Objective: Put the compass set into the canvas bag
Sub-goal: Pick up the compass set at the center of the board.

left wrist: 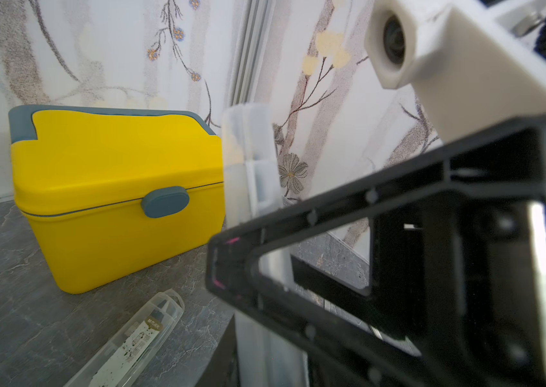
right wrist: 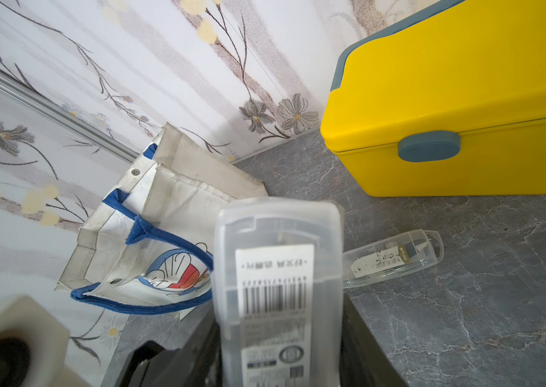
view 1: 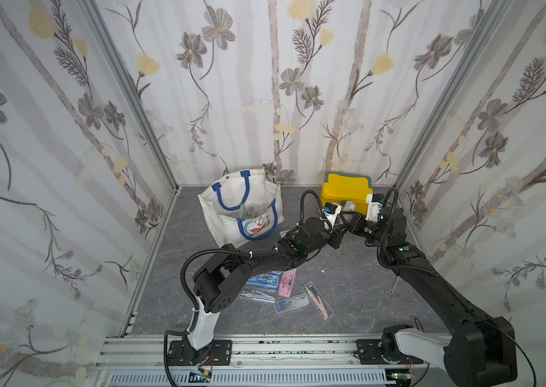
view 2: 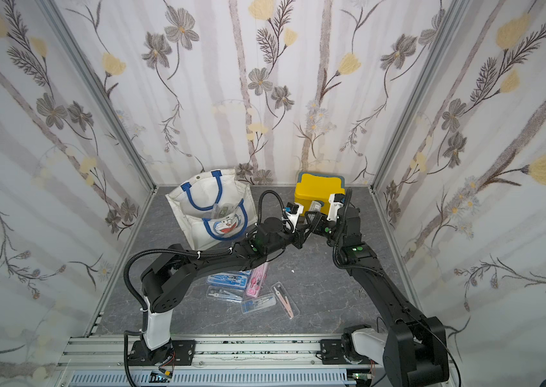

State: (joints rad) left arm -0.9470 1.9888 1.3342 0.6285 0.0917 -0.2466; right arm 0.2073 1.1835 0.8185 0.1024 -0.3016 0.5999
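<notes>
Clear plastic compass case (right wrist: 278, 221), barcode label (right wrist: 275, 281), clamped in right gripper (right wrist: 278, 355), left gripper (view 1: 338, 233) closure unclear.

The canvas bag (view 1: 213, 206) stands left of the lidded box (view 1: 345, 189), compass cases (view 1: 291, 303) before them.

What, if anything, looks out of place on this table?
A small scissors-like metal tool lies alone beside the right arm, away from the loose compass cases. The canvas bag sits slumped and creased.
</notes>
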